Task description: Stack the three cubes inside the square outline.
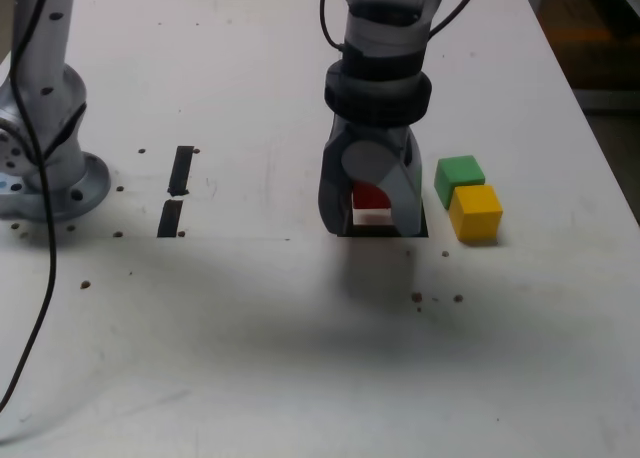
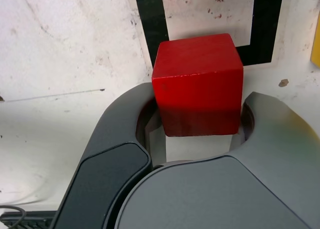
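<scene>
The gripper (image 1: 374,210) hangs low over the table (image 1: 250,328), its jaws clamped on either side of the red cube (image 2: 197,84), grasping it. The cube sits between the jaws right over the square outline (image 2: 262,26), whose black tape and white middle show past the cube in the wrist view. Just beside the outline, on the exterior view's right, the green cube (image 1: 459,176) and yellow cube (image 1: 475,212) rest touching each other. Two short tape strips (image 1: 176,191) lie close together, on the exterior view's left, near the arm's base (image 1: 45,168).
</scene>
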Robot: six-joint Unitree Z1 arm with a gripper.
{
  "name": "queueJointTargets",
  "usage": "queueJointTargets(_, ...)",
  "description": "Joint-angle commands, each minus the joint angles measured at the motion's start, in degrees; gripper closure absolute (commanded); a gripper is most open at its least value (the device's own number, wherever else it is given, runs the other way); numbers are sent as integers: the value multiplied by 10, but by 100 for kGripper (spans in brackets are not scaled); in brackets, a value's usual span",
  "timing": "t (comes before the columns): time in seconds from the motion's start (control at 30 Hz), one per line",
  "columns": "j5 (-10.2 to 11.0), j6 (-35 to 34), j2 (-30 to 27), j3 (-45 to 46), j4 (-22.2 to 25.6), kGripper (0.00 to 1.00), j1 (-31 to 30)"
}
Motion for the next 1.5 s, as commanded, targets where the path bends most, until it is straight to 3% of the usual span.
queueJointTargets(0.0,0,2,0,4,-4,87,4)
queueJointTargets(0.63,8,8,4,42,-81,86,15)
queueJointTargets(1.0,25,8,1,48,-87,86,17)
queueJointTargets(1.47,31,8,-2,53,-91,83,17)
